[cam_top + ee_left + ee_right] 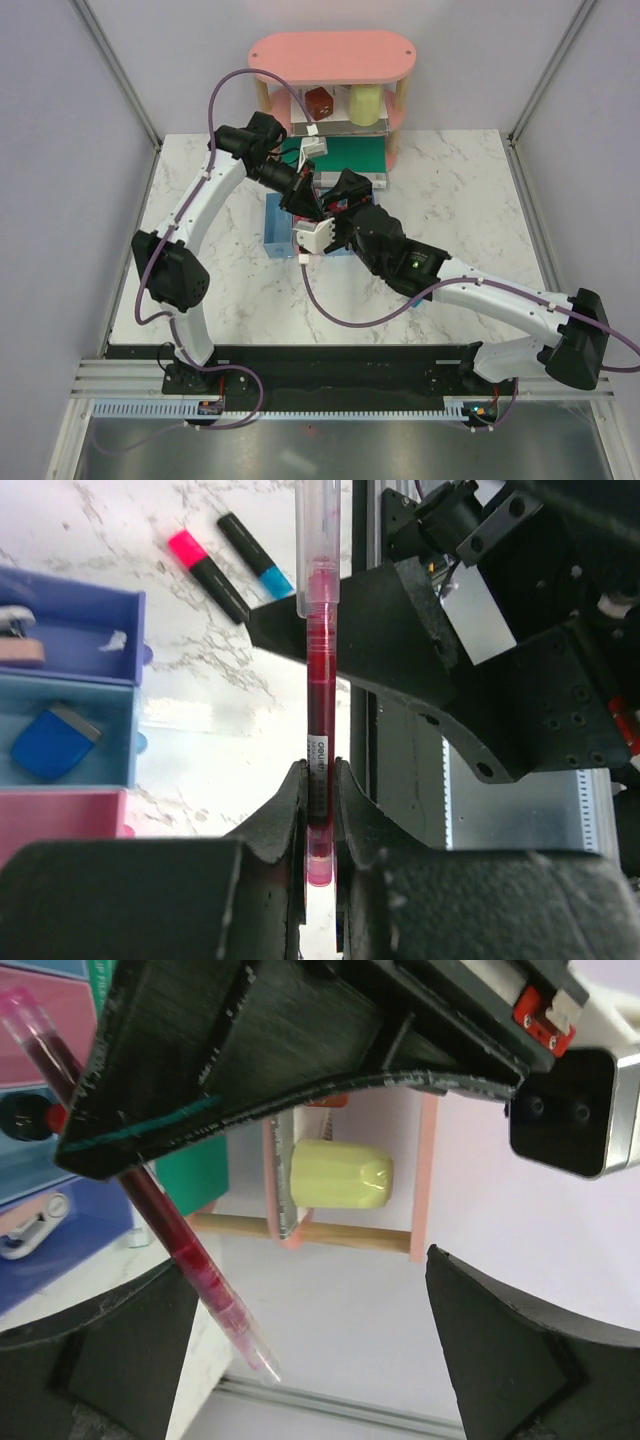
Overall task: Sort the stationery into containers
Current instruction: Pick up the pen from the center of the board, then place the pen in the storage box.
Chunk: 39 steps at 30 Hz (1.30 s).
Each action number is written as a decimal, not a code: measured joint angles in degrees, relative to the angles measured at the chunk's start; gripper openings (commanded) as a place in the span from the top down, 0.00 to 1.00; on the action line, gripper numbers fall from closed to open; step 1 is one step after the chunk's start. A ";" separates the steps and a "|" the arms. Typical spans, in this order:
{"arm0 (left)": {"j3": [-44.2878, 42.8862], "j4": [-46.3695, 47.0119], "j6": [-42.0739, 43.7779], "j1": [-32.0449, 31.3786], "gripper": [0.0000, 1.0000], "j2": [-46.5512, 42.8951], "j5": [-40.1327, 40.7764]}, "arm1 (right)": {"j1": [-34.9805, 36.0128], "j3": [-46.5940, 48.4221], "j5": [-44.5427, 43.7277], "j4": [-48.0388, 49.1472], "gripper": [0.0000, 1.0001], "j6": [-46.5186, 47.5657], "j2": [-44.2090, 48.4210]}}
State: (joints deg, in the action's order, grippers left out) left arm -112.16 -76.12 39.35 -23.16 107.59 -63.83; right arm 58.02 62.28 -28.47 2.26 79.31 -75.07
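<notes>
The left jaws are shut tight on one end of the thin red pen (pixel 320 680); the rest of the pen sticks out past them, up off the bench (pixel 200 650); the right jaws are open wide, with a big gap between the two fingers; the pen runs close by one right finger (pixel 110 1360), and I cannot tell if they touch; the pink-ended highlighter (pixel 205 568) and the blue-ended highlighter (pixel 255 553) lie side by side on the bench, near the row of bins; a small blue piece (pixel 52 742) lies in the blue bin (pixel 125 735); a small beige-white piece (pixel 20 652) lies in the purple-blue bin (pixel 125 630); the pink bin (pixel 60 815) is next in the row; behind, a yellow thing (pixel 340 1175) sits on the pink shelf (pixel 330 55).
</notes>
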 measured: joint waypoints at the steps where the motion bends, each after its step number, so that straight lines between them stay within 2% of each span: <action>1: 1.03 0.02 -0.96 0.20 0.98 -0.87 0.52 | 0.02 0.96 -0.09 -2.08 0.02 -2.29 0.07; 4: 4.83 2.91 -5.27 0.52 0.98 -3.45 4.28 | 0.31 2.51 -0.96 -7.23 0.02 -8.90 1.09; 8: 8.85 9.70 -13.33 1.53 0.98 -4.07 16.68 | -0.96 2.91 -3.50 -10.95 0.02 -16.09 4.81; 15: 11.21 19.63 -26.40 3.45 0.98 0.26 36.59 | -12.39 4.74 -5.97 -15.76 0.02 -34.14 9.86; 20: 10.38 23.10 -32.41 3.13 0.98 5.33 47.41 | -17.07 1.99 -3.54 -22.69 0.02 -46.82 9.97; 24: 9.68 24.35 -35.17 1.90 0.98 8.44 55.63 | -18.64 -2.93 0.46 -27.23 0.02 -52.43 9.97; 29: 9.66 25.49 -36.48 0.02 0.98 9.07 60.76 | -20.92 -5.73 3.32 -30.47 0.02 -54.71 9.97; 39: 10.88 25.68 -37.05 -2.95 0.98 8.61 61.40 | -24.48 -8.81 7.82 -30.95 0.02 -56.00 9.79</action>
State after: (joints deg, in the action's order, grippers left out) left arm -101.27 -50.43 2.31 -26.11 116.20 -2.44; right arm 33.54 53.47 -20.64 -28.69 23.31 -65.28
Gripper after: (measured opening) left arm 0.140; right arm 0.982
